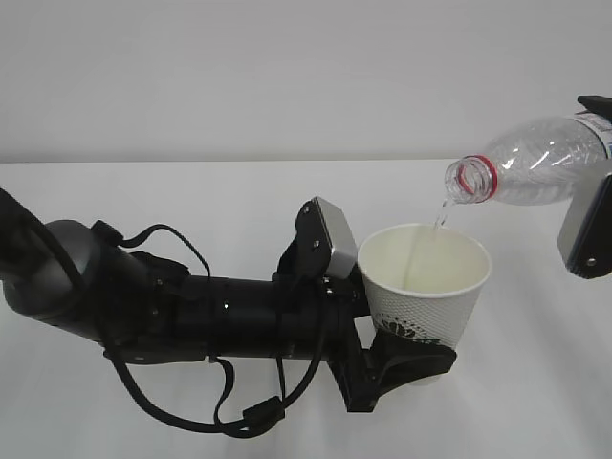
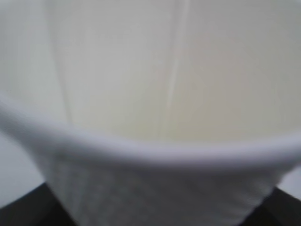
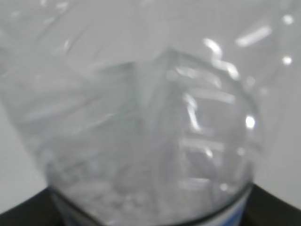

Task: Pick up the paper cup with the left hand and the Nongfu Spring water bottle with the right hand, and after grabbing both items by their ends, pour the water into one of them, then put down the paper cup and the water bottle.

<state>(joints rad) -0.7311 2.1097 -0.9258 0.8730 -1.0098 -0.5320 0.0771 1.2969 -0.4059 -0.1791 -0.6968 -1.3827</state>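
The white paper cup [image 1: 426, 277] with a dark logo is held upright above the table. My left gripper [image 1: 413, 360] is shut on its lower part, black fingers on either side of the base. The clear Nongfu Spring water bottle [image 1: 535, 163] lies tilted at the upper right, its red-ringed mouth over the cup's rim. A thin stream of water [image 1: 439, 216] falls from the mouth into the cup. My right gripper [image 1: 597, 143] is shut on the bottle's far end at the frame edge. The cup [image 2: 155, 84] fills the left wrist view and the bottle [image 3: 141, 132] fills the right wrist view.
The white table [image 1: 191, 201] runs back to a plain pale wall. My left arm [image 1: 191, 316], with looping black cables, lies low across the left and middle of the table.
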